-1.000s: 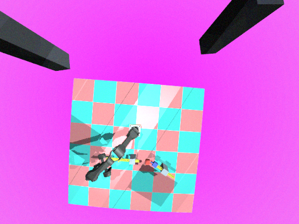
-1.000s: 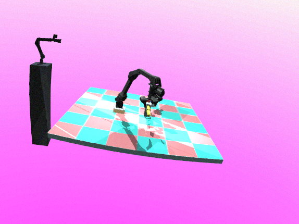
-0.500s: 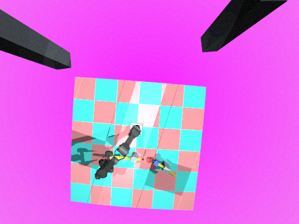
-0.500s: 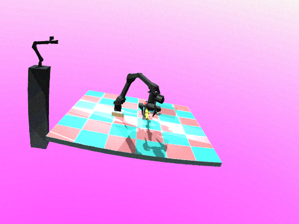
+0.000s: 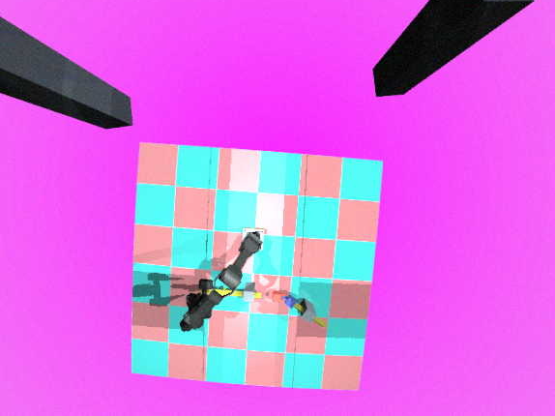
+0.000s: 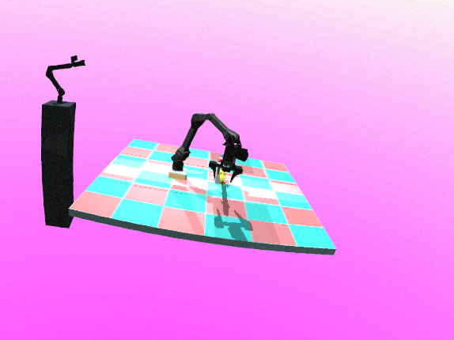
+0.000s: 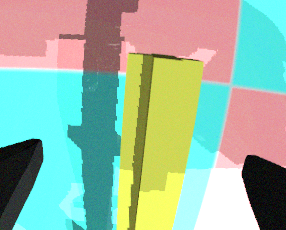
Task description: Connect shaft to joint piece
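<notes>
The second shaft, yellow (image 5: 220, 291) (image 6: 222, 177) (image 7: 170, 115), passes through its grey block (image 5: 248, 292). Its inner end sticks out a little, with a gap before the red joint piece (image 5: 277, 296) (image 6: 220, 159). The red piece sits beyond a blue part (image 5: 290, 301) on the first shaft (image 5: 319, 321), which is held in the other grey block (image 5: 306, 311). The red piece faces roughly toward the second shaft; its exact angle is too small to tell. My gripper (image 6: 224, 179) (image 7: 146, 160) is open and empty, its fingers to either side of the yellow shaft's outer end. Contact is not visible.
My arm's white base plate (image 5: 246, 232) is behind the shafts. The arm covers part of the second shaft from above. The checkered table (image 5: 154, 358) (image 6: 136, 217) has its left edge beyond the shaft's outer end. Dark pillars (image 5: 63, 77) (image 5: 435, 34) stand off the table.
</notes>
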You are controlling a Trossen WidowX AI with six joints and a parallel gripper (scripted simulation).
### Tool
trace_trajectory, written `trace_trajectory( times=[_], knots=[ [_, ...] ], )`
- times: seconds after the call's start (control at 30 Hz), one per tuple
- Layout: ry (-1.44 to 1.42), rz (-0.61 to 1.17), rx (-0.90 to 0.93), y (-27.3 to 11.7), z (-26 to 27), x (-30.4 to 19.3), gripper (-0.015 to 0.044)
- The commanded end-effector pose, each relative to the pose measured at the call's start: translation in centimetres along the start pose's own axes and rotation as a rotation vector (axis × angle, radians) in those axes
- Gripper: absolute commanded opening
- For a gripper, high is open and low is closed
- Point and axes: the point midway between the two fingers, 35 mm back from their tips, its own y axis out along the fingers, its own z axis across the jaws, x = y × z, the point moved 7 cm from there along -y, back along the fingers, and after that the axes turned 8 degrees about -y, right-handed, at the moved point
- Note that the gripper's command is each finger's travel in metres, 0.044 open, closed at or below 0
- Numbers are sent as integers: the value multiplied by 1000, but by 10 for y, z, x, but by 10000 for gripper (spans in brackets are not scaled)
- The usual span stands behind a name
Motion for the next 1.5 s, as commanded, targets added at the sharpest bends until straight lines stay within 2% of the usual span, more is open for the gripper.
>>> trace_trajectory(
  times=[0.0,0.4,0.83,1.2,1.47],
  knots=[
    [5,4,-10,9,-1,-1,440],
    [6,5,-9,26,-1,-1,440],
    [6,5,-9,26,-1,-1,102],
    [6,5,-9,26,-1,-1,102],
    [6,5,-4,26,-2,-1,67]
  ],
)
